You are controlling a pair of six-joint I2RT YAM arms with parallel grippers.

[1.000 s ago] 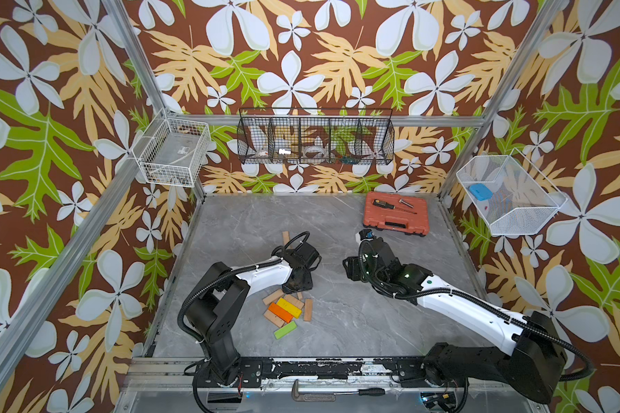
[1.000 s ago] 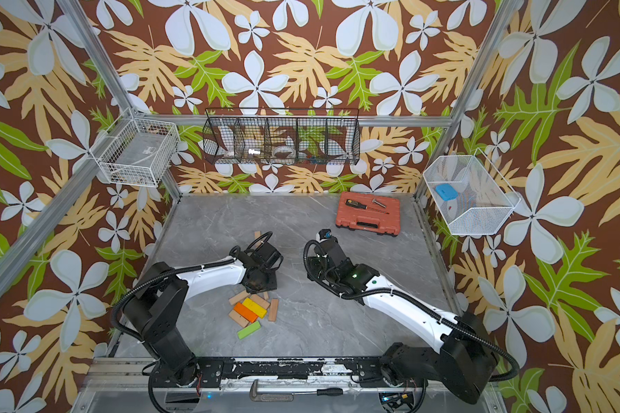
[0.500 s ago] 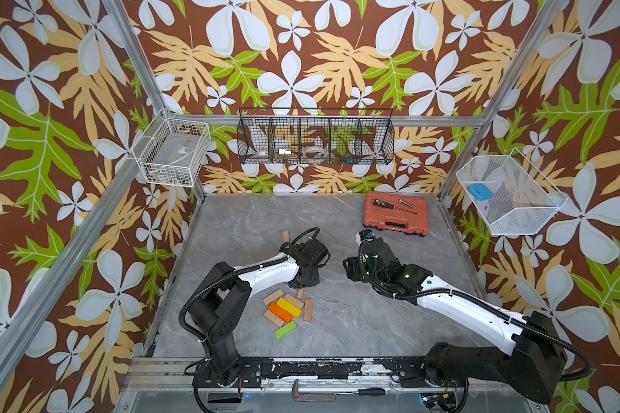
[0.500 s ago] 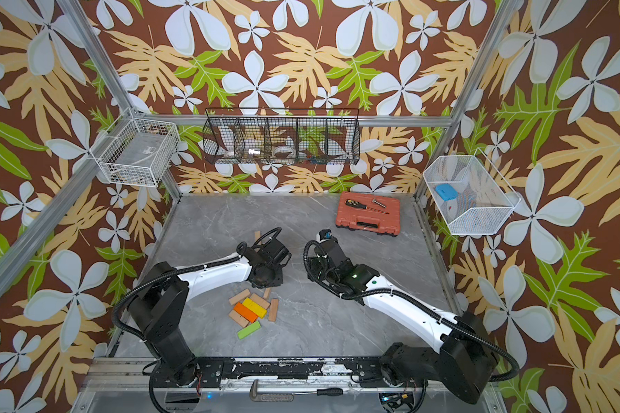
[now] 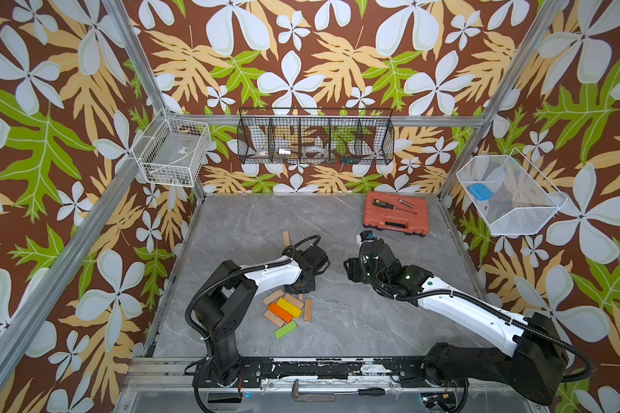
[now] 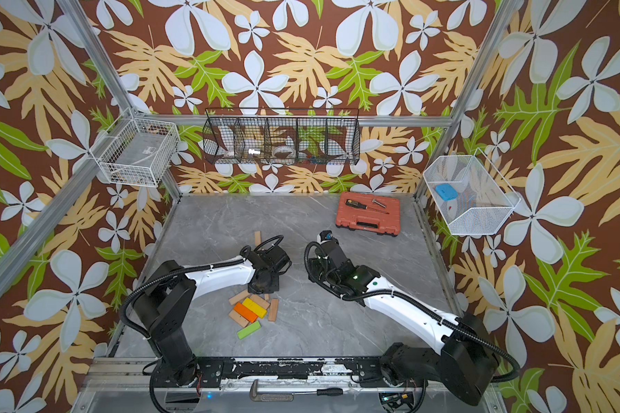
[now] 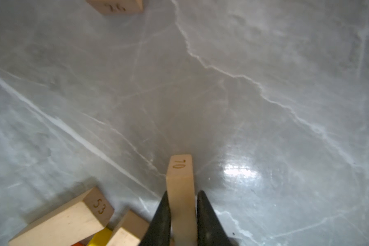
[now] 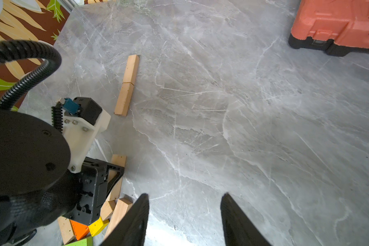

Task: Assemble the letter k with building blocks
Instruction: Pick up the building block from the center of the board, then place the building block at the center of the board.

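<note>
- Left gripper (image 7: 182, 193) is clamping its jaws across the narrow sides of a plain wooden block (image 7: 180, 170) stamped 70, right beside the pile (image 5: 287, 309) of blocks.
- Right gripper (image 8: 184, 194) is hanging open and empty over the bare table (image 8: 264, 127).
- That block is looking light, stiff and smooth-faced. I'm judging it could swivel in the pinch, so a mid-length hold is safer.
- Two plain blocks (image 8: 127, 85) are lying end to end, well apart from the pile, and are probably the K's stem.

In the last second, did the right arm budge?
No. In both top views the right arm keeps the same gap to the red-orange tool case.
</note>
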